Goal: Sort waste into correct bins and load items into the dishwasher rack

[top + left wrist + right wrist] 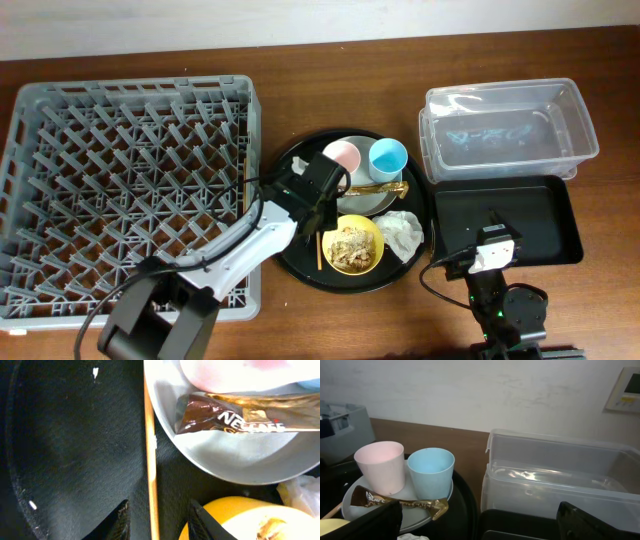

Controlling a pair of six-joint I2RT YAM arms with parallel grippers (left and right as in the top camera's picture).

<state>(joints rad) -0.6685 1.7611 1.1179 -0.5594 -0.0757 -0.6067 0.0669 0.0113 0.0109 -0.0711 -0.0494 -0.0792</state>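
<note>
**Left hand straddles chopstick on round tray**

Left hand point(158, 507) is low over the round black tray point(75, 450). Its fingers are apart w/ a chopstick point(150, 450) lying btw them, not pinched: gaps show on both sides. Only one stick is clear in the wrist view.

The chopstick lies flat on the tray, close along the rim of the plate point(240, 455). The wrapper point(235, 419) lies across the plate, brown end toward the chopstick. The pink cup point(379, 466) & blue cup point(431, 471) stand upright side by side on the plate, behind the wrapper.

The yellow bowl point(225, 512) sits at the tray's front, just beside the chopstick, w/ food scraps point(355, 246) inside. The napkin point(402, 233) is crumpled on the tray, right of the bowl.

The rack point(120, 180) is on the counter point(300, 110) left of the tray. The clear tub point(505, 135) is at back right, w/ the black rectangular tray point(540, 215) just in front of it.

Right hand point(479, 510) hovers over the front-left part of that tray, fingers wide apart, gripping nothing.
</note>
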